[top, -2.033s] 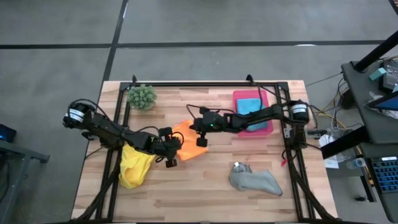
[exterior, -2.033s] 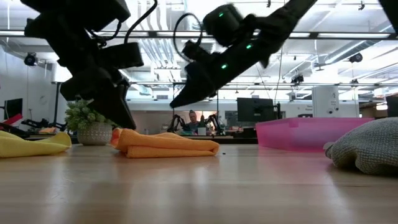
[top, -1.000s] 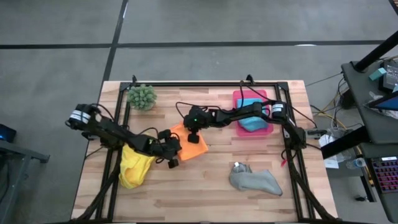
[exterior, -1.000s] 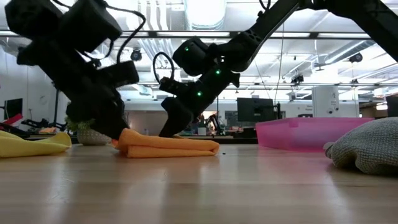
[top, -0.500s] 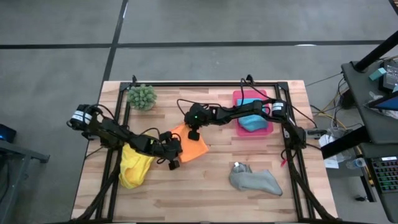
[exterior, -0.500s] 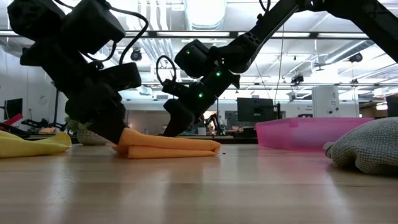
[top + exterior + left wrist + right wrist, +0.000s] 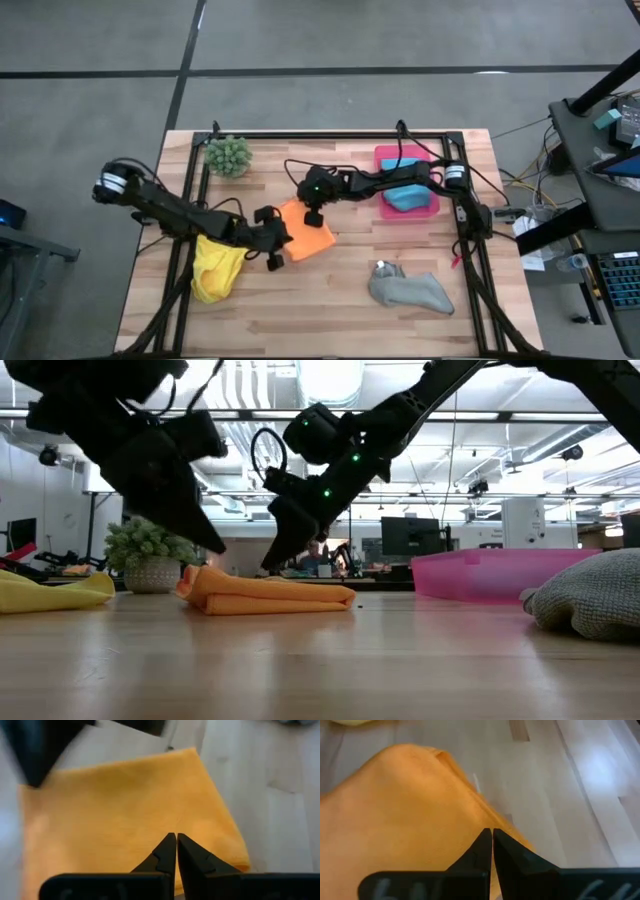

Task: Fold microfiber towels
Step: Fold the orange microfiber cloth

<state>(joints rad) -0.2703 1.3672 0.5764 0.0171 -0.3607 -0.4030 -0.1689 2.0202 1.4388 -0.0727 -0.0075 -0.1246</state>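
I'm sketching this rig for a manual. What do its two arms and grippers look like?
Both arms are black, jointed links with loose black cables looping alongside. The left gripper and right gripper end in slim, tapered black fingers. Small green lights glow on the right arm.

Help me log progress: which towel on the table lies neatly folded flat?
The orange towel, between both shut end effectors. The yellow towel and grey towel lie crumpled; the blue towel sits in the pink tray.

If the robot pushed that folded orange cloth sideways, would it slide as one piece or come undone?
The folded orange microfiber cloth looks soft and limp, with rounded layers in the low view, so it would probably bunch or unfold rather than slide neatly. It seems light. The wooden table looks smooth, which may allow some sliding.
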